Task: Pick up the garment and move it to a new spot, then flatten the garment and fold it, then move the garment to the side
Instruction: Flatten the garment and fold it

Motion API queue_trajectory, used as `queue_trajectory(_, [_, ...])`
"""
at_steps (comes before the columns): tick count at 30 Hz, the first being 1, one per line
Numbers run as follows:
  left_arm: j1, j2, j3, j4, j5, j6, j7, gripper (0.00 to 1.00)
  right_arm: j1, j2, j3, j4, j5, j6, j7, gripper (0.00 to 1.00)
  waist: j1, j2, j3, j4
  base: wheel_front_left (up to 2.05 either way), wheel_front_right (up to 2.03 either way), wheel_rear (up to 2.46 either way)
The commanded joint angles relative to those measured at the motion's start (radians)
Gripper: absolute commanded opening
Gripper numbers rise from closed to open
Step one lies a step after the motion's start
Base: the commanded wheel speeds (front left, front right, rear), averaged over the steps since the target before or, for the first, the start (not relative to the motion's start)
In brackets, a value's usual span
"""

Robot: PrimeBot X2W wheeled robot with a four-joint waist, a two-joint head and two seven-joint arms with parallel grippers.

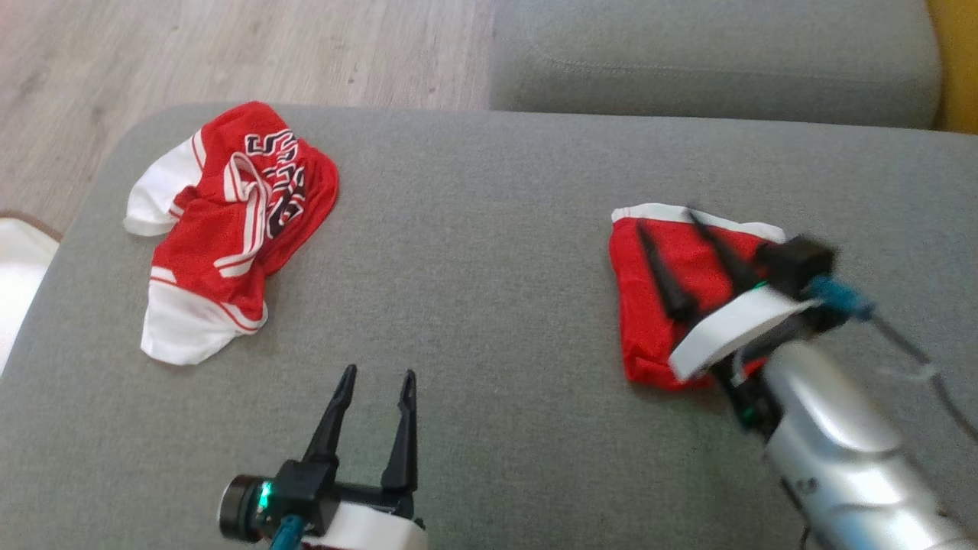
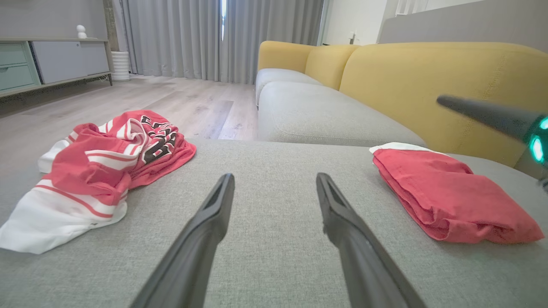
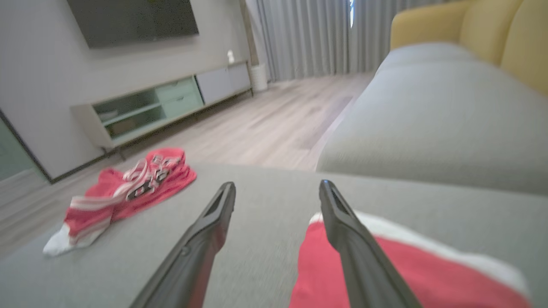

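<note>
Now the folded garment (image 1: 638, 344) lies just under the right claw (image 1: 666, 220) — its jaws spread apart.

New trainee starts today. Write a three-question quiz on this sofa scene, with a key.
1. True or false: the right gripper is clamped on the folded red cloth garment.
2. The crumpled red-and-white lettered jersey lies: A) in the right gripper; B) on the grey fabric cushion, robot's left; C) atop the folded garment.
3. Fill in: the left gripper is ____, holding nothing.
Key: 1 false; 2 B; 3 open.
</note>
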Motion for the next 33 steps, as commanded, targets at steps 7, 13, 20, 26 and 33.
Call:
queue_trajectory(7, [0.051,-0.011,0.094,-0.103,0.036,0.044,-0.010,1.00,0.223,-0.005,-0.249,-0.363,-0.202,0.003,-0.014,1.00,0.0000,0.0000,-0.069,-0.044,0.00,0.00,0.00])
queue_trajectory(13, [0.134,-0.010,0.150,-0.252,0.095,0.078,-0.010,1.00,0.502,0.056,-0.340,-0.551,-0.275,0.003,-0.014,1.00,0.0000,0.0000,-0.113,-0.071,0.00,0.00,0.00])
queue_trajectory(20, [0.270,-0.011,0.233,-0.315,0.130,0.113,-0.010,1.00,0.674,0.075,-0.329,-0.563,-0.283,0.003,-0.014,1.00,0.0000,0.0000,-0.150,-0.100,0.00,0.00,0.00])
queue_trajectory(26, [0.311,-0.012,0.262,-0.324,0.158,0.103,-0.010,1.00,0.694,0.080,-0.344,-0.559,-0.308,0.003,-0.014,1.00,0.0000,0.0000,-0.166,-0.106,0.00,0.00,0.00])
queue_trajectory(33, [0.316,-0.013,0.248,-0.304,0.171,0.058,-0.010,1.00,0.695,0.087,-0.359,-0.557,-0.324,0.003,-0.014,1.00,0.0000,0.0000,-0.169,-0.102,0.00,0.00,0.00])
